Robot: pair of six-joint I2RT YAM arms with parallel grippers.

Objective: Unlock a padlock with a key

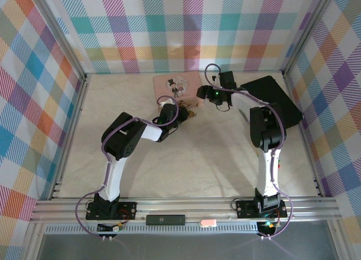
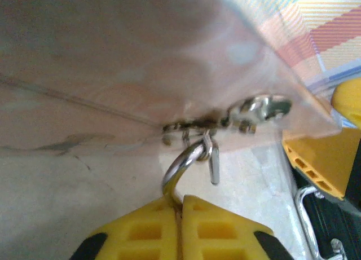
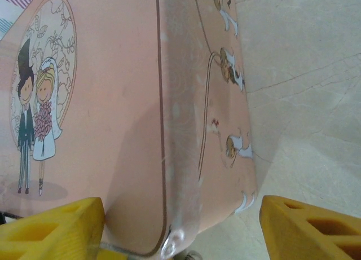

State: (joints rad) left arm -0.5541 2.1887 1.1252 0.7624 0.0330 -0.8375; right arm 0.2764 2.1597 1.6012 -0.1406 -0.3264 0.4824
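A thin silvery ring [image 2: 181, 168] rises from between the yellow fingers [image 2: 225, 229] of my left gripper [image 2: 180, 206], which is shut on it. The ring is close to the clasp [image 2: 256, 109] on the front of the pink tin [image 1: 177, 84]. A small silvery piece [image 2: 214, 168] hangs from the loop; I cannot tell whether it is the key. My left gripper [image 1: 183, 112] sits at the tin's front edge. My right gripper [image 3: 180, 237] is open, its fingers [image 3: 307, 229] straddling the tin's [image 3: 113, 130] corner.
A flat black case [image 1: 276, 99] lies at the back right, behind the right arm. The tin stands near the back wall of checked cloth. The right gripper's yellow finger [image 2: 318, 158] shows close beside the left one. Pale table [image 1: 197, 158] lies between the arms.
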